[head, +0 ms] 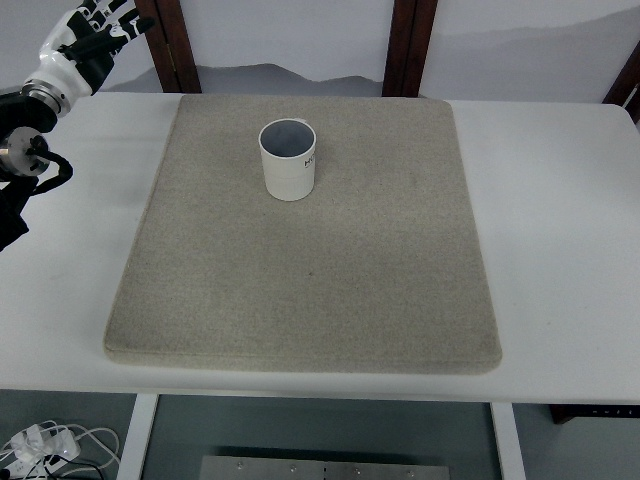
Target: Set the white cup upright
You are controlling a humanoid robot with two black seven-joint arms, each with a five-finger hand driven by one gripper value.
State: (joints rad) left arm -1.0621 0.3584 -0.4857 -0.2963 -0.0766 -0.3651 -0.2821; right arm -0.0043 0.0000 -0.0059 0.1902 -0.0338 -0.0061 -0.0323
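Observation:
A white cup (288,159) stands upright, mouth up, on the grey mat (310,280), toward the mat's far left part. My left hand (92,30) is at the far left corner of the view, well to the left of the cup and above the table. Its fingers are relaxed and hold nothing. The right arm does not show.
The grey mat covers the middle of the white table (560,220). Two dark wooden posts (408,45) stand behind the table's far edge. Cables (40,442) lie on the floor below the near left corner.

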